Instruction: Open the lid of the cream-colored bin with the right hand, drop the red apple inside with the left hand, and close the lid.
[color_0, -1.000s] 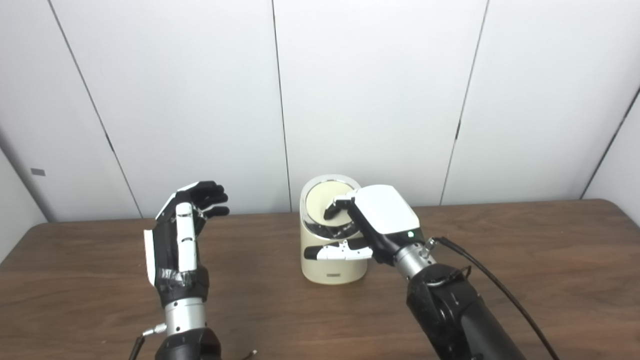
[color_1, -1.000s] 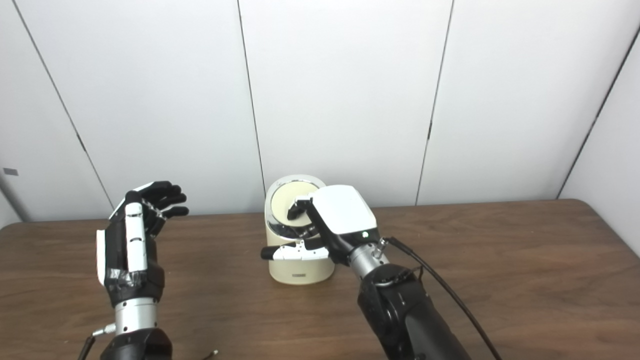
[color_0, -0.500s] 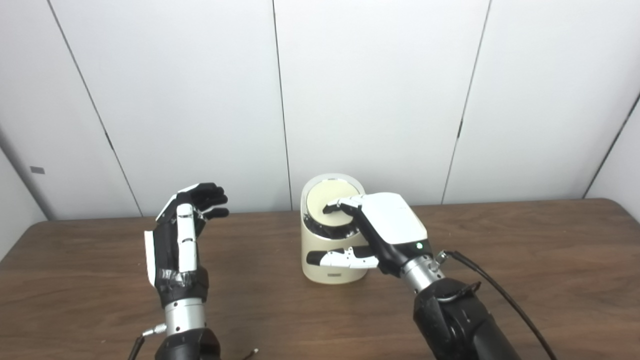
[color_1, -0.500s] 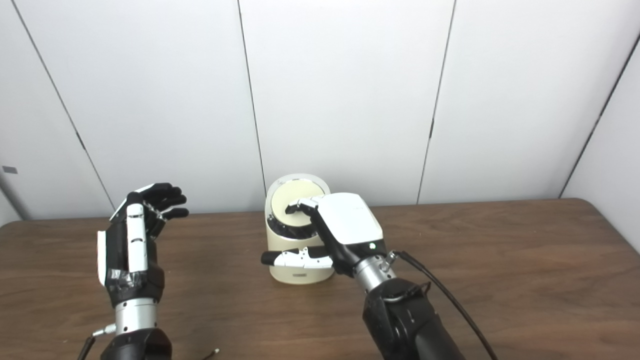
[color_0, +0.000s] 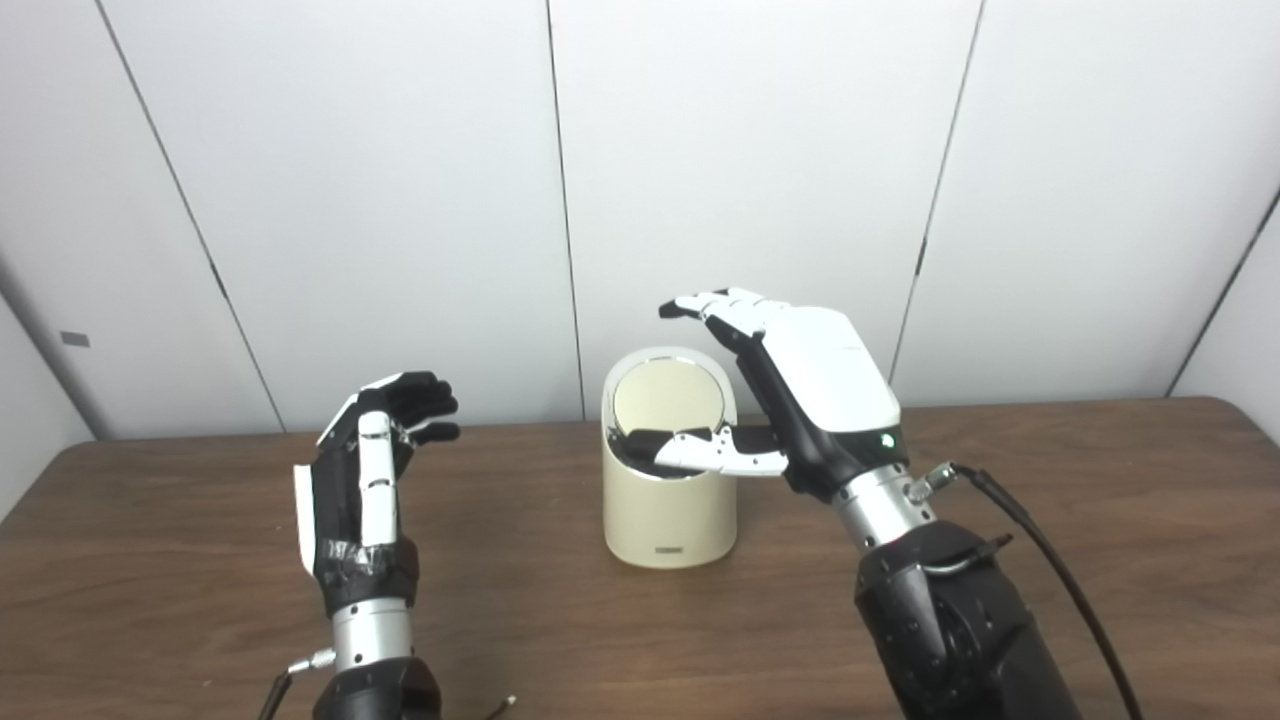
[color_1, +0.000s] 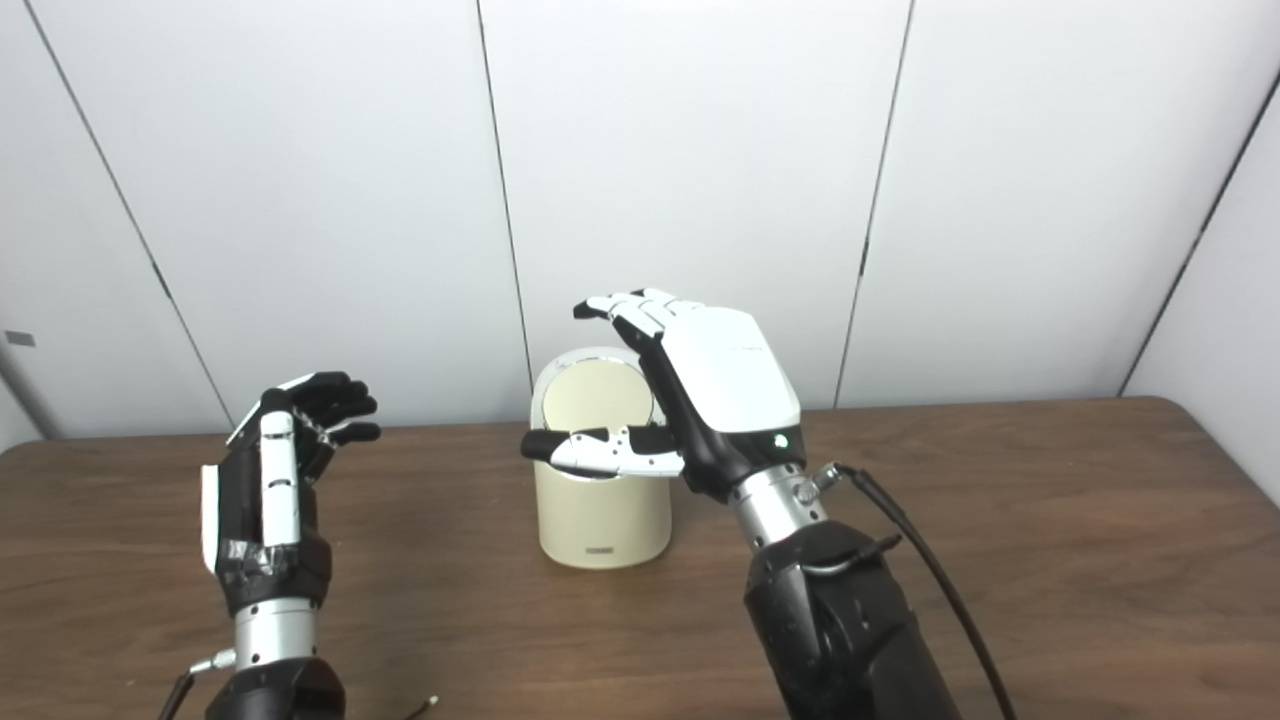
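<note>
Nearest me, two dark arms rise from the bottom edge over the brown wood-grain worktop (color_0: 1050, 520). The black-and-white left hand (color_0: 362, 490) stands upright above the worktop's left side, its fingers (color_0: 420, 395) released and slightly curled, holding nothing. The white-backed right hand (color_0: 800, 400) hangs raised just right of and above the cream-colored cylindrical bin (color_0: 668, 500), its fingers (color_0: 715, 303) spread and stretched out over the bin's top without grasping anything, while its thumb (color_0: 700, 455) reaches across the front of the bin's rim; whether it touches I cannot tell. The bin stands at mid-worktop, and its round cream lid (color_0: 667, 400) with a shiny metal ring sits tilted toward me in the opening. The red apple is nowhere to be seen. Behind everything stands a wall of white panels (color_0: 750, 150) with dark seams.
</note>
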